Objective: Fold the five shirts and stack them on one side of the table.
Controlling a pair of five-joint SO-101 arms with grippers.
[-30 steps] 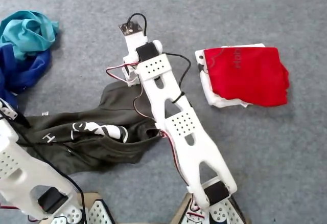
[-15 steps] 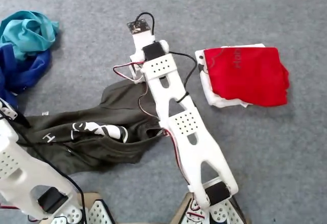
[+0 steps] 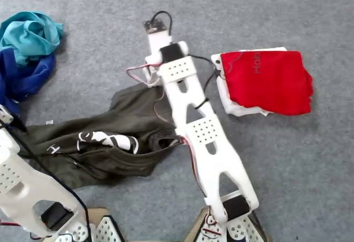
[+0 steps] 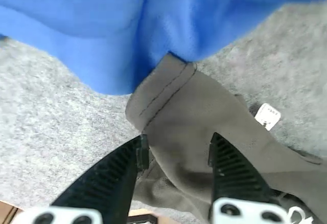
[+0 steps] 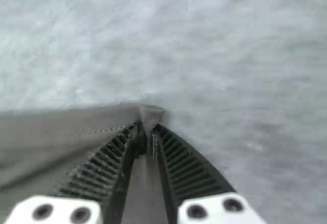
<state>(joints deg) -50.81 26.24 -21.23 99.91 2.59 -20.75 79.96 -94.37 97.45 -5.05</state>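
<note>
A dark olive shirt (image 3: 110,137) lies crumpled across the near left of the grey table. My right gripper (image 3: 148,79) is at its far corner, shut on the shirt's edge (image 5: 145,132). At the shirt's left end, my left gripper (image 3: 5,115) stands open, its fingers either side of an olive hem (image 4: 204,111), close to the blue shirt (image 4: 127,24). To the right, a folded red shirt (image 3: 265,82) rests on a folded white shirt (image 3: 227,101). The blue shirt (image 3: 22,76) and a teal shirt (image 3: 30,32) are bunched at the far left.
The grey felt table (image 3: 298,159) has free room on its near right and along the far edge. A small white label (image 4: 267,115) sticks out of the olive shirt. The right arm (image 3: 193,126) reaches diagonally over the table's middle.
My right gripper has hardly moved, and the olive shirt's corner has stayed in place. The left arm has hardly moved.
</note>
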